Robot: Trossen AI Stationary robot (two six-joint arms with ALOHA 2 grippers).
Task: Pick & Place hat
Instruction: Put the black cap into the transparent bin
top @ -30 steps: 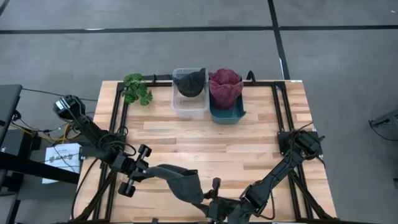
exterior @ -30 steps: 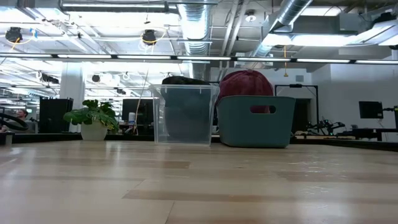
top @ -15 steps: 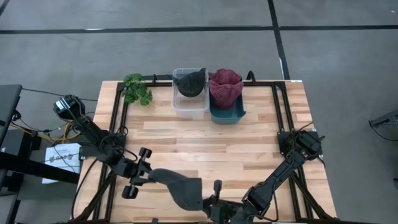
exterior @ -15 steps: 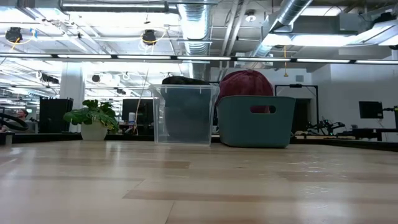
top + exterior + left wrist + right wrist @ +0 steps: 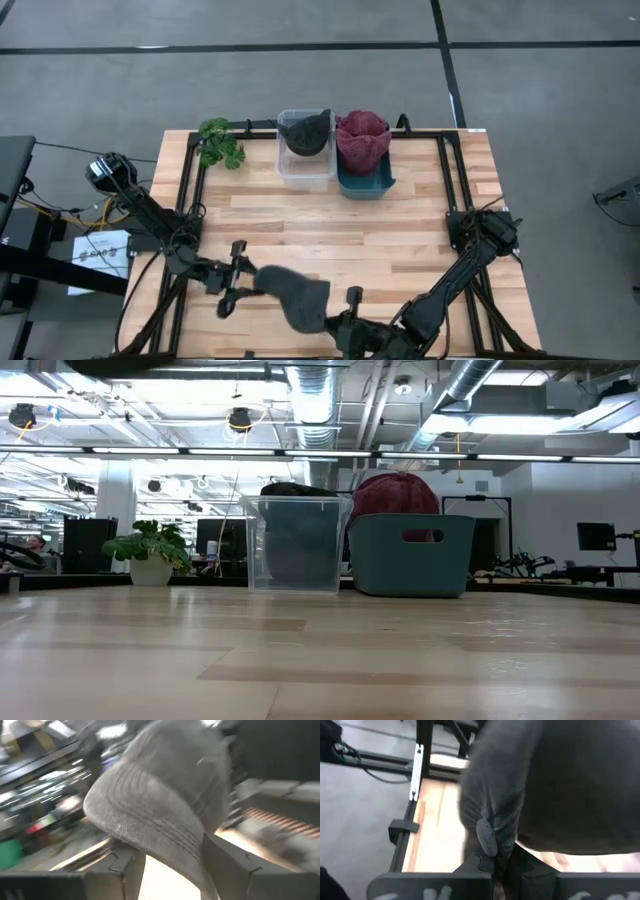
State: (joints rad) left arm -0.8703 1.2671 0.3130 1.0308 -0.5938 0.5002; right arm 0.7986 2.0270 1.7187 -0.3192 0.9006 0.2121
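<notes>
Pinching grey hat (image 5: 298, 298) near table's front edge: right tool (image 5: 496, 862); left tool (image 5: 238, 279) apparently released.

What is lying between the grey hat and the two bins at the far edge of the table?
Nothing: in the high view only bare table separates the grey hat from the clear bin and teal bin.

Matt grey woven cloth hat (image 5: 160, 815) – stitched brim – above a smooth pale wood table (image 5: 330, 225)
</notes>
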